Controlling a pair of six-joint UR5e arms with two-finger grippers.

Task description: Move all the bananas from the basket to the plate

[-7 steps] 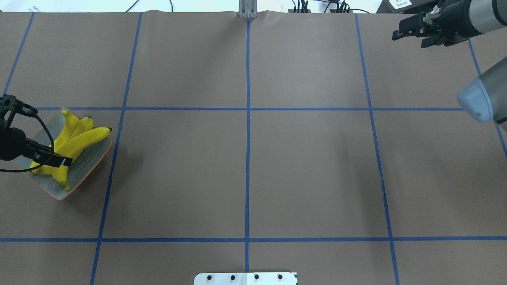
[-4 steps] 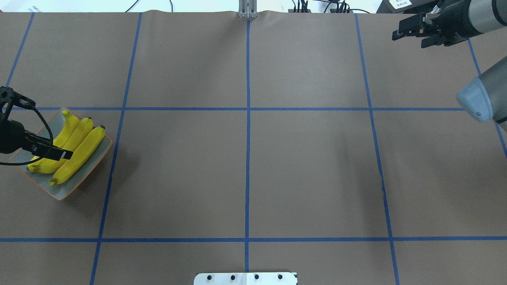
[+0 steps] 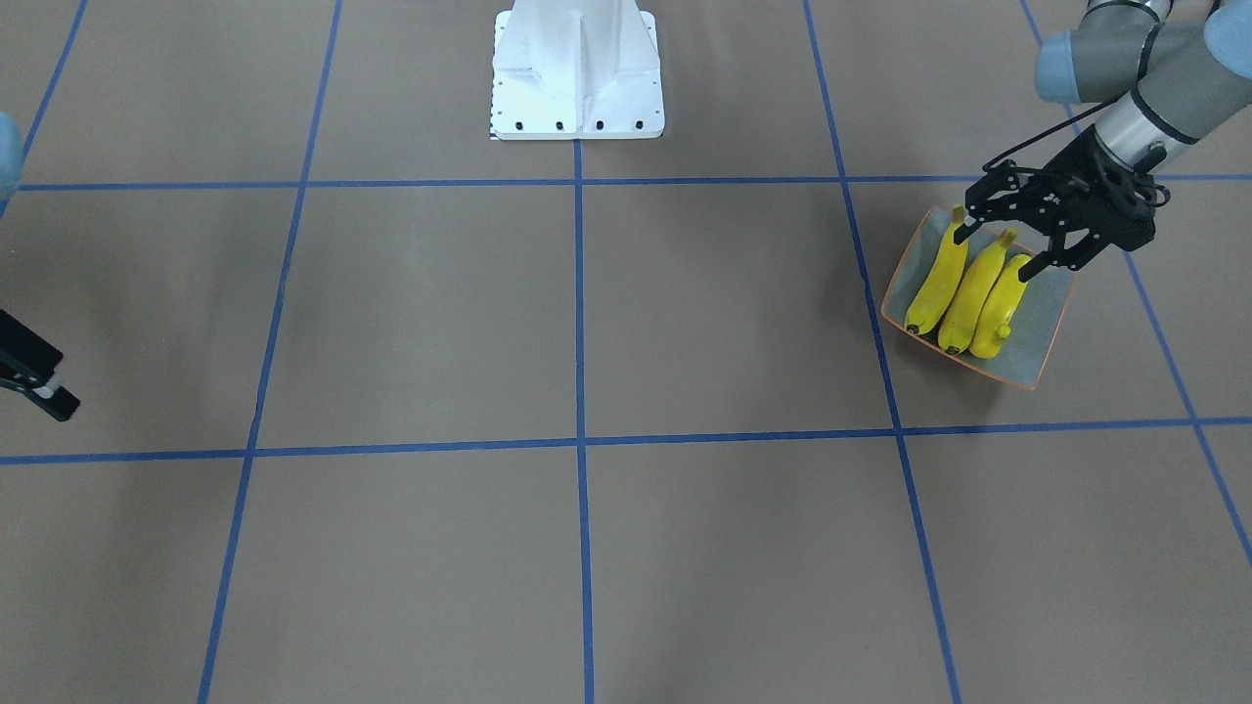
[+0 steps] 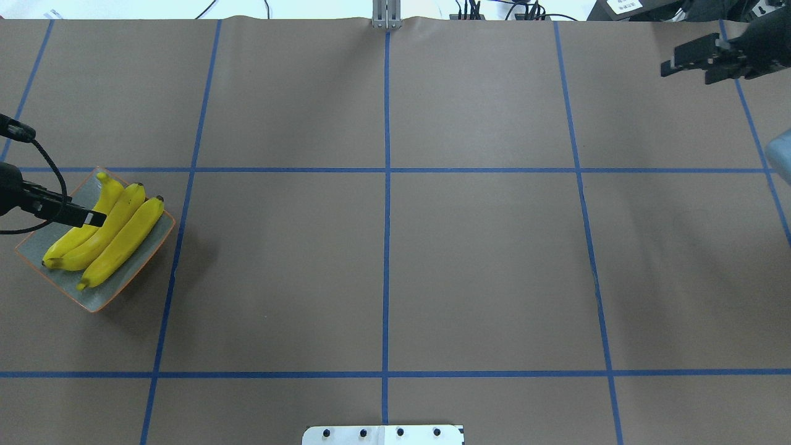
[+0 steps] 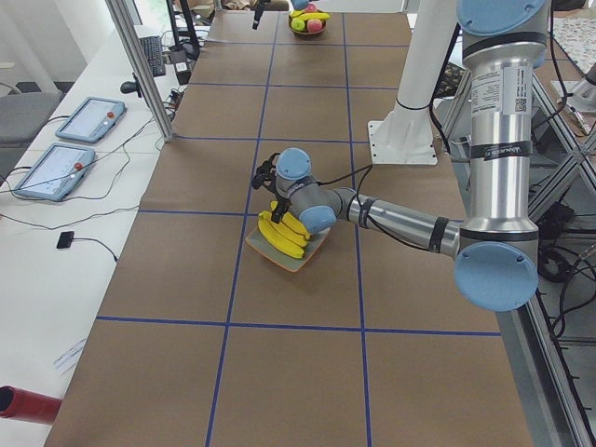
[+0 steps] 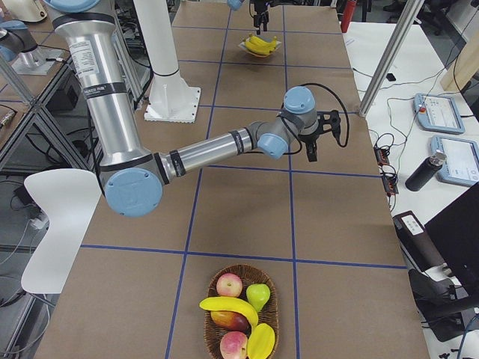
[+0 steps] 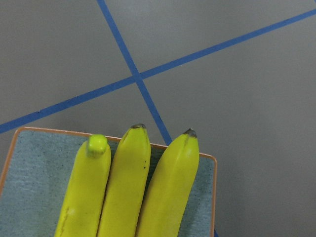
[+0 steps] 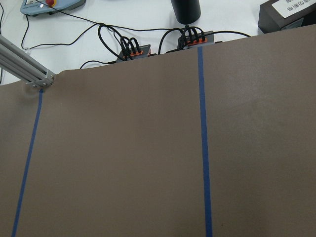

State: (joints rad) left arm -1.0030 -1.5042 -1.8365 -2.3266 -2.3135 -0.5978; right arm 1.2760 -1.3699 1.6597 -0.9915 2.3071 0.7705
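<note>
Three yellow bananas (image 4: 102, 232) lie side by side on the grey-blue plate (image 4: 105, 295) with its orange rim, at the table's left. My left gripper (image 3: 1000, 249) hovers open over their dark tips with nothing between its fingers (image 4: 91, 217). The left wrist view looks down on the three banana tips (image 7: 133, 163) and the plate's corner (image 7: 29, 168). At the table's right end, the wicker basket (image 6: 241, 271) holds one more banana (image 6: 228, 305) among other fruit. My right gripper (image 4: 695, 62) hangs open and empty over the far right of the table.
Apples, a pear and other yellow fruit (image 6: 260, 340) fill the basket beside the banana. The robot's white base (image 3: 577, 73) stands at the near middle edge. Cables and power strips (image 8: 163, 44) lie beyond the table's far edge.
The banana that lay crosswise under my left gripper now rests parallel to the other two. The left gripper has drawn back off it, and the right gripper has moved to the right.
</note>
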